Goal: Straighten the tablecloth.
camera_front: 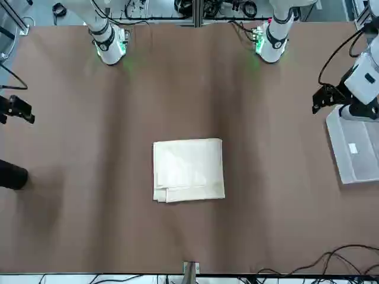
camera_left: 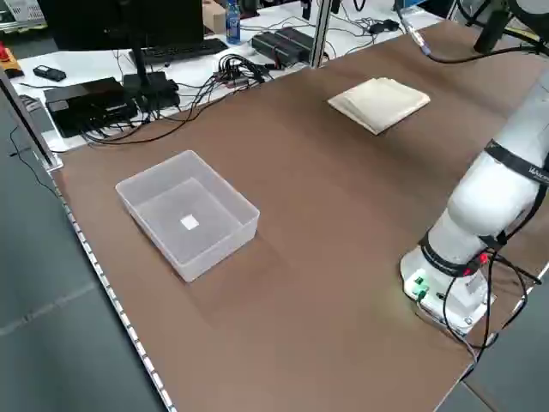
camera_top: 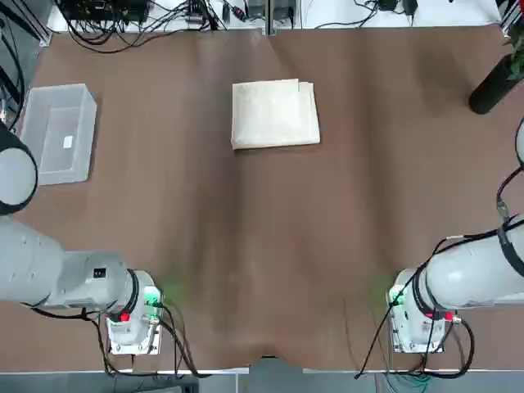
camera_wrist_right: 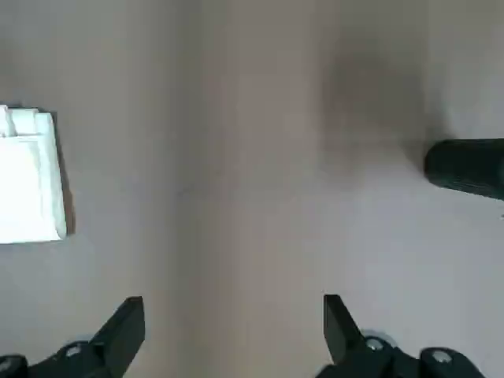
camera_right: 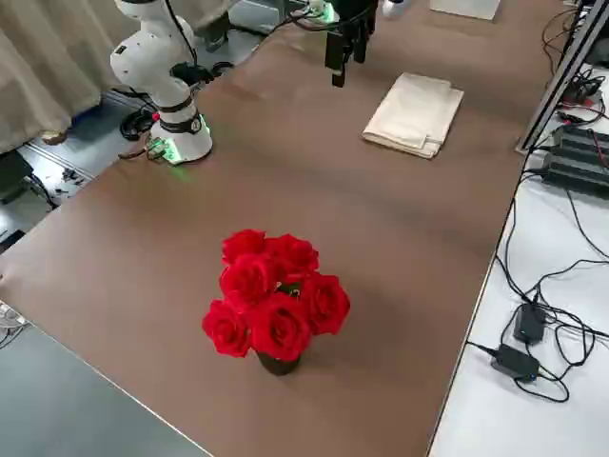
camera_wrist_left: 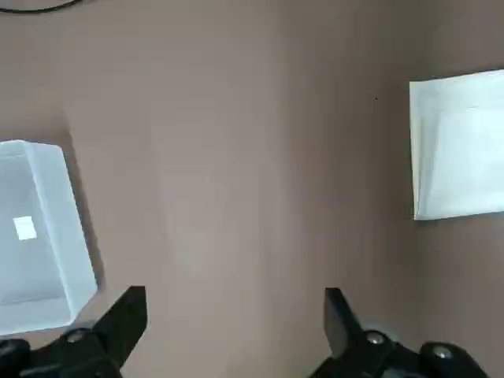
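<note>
Before first contact: tablecloth point(camera_top: 274, 115) folded flat on far-middle table, between both arms. Left gripper point(camera_wrist_left: 236, 327), right gripper point(camera_wrist_right: 235, 331) above table at either side, jaws wide, holding nothing. Next: lower to cloth, pinch top layer, unfold.

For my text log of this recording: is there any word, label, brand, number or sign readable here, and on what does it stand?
No text can be read in any view.
Clear plastic bin: white label, nothing legible on it.
Left arm: small dark mark, too small to read.
Tablecloth: no lettering visible.
</note>
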### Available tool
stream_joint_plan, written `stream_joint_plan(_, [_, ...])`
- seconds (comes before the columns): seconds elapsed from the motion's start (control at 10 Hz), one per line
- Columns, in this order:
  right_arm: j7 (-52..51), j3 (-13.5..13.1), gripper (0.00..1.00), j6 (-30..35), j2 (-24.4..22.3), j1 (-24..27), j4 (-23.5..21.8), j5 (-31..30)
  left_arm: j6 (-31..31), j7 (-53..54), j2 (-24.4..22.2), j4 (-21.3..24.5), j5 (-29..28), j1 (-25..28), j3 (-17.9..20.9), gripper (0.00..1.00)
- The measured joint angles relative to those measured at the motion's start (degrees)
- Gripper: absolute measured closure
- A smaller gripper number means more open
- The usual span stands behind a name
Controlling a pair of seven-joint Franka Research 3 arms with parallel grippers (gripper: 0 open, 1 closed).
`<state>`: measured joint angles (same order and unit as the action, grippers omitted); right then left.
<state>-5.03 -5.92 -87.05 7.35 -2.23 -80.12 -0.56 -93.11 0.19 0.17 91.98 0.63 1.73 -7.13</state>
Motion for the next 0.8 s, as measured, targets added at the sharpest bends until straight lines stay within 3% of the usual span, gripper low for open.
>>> stream_joint_plan(0.2, [0.00, 0.12, 0.03, -0.34, 1.12, -1.57, -0.05, 2.51, 0.13, 0.00, 0.02, 0.00, 0.00, -0.08, -0.02, 0.01])
stream_joint_plan(0.4, [0.49, 0.25, 0.14, -2.88, 3.91, -4.70, -0.09, 5.34, 0.13, 0.09, 0.02, -0.04, 0.00, -0.05, 0.00, 0.01])
stream_joint_plan(0.7, [4.13, 0.46, 0.63, -11.75, 8.07, -13.52, -0.11, 6.10, 0.25, 0.00, 0.09, -0.07, 0.00, -0.08, -0.01, 0.01])
stream_joint_plan(0.8, [4.49, 0.48, 0.70, -13.24, 9.41, -15.42, -0.16, 6.61, 0.31, 0.00, 0.33, -0.07, 0.00, -0.17, -0.05, 0.01])
